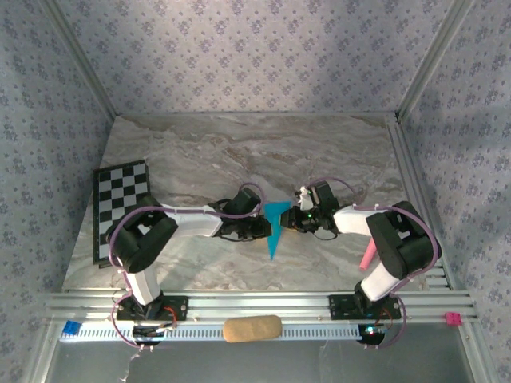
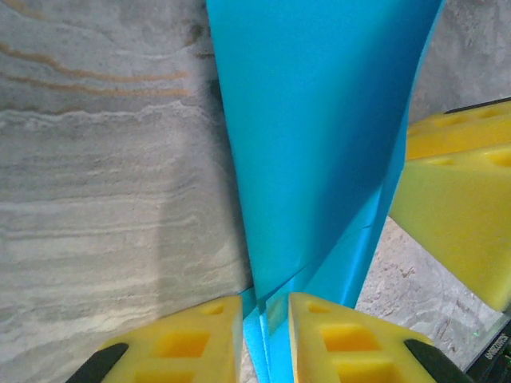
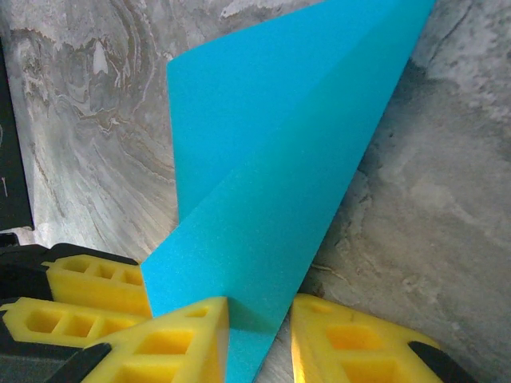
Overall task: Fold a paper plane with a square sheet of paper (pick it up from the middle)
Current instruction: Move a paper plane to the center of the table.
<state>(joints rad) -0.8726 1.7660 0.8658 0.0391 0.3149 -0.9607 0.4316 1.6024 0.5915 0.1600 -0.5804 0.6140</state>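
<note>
Left wrist: pincer part open rnd paper

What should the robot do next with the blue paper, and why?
Probably close the right gripper on the turquoise paper. A sliver of table shows between the paper and one of its yellow fingers, so its hold looks loose. The left gripper is closing on the pointed fold from the other side, so a firmer second grip should steady it.

Marbled grey bench, walled in by pale floral-print panels. Black-and-white checkered board lies flat at the left edge. Pink stick lies on the right side. Tan oblong block rests on the front rail, between a small blue piece far left and a small pink piece far right.
</note>
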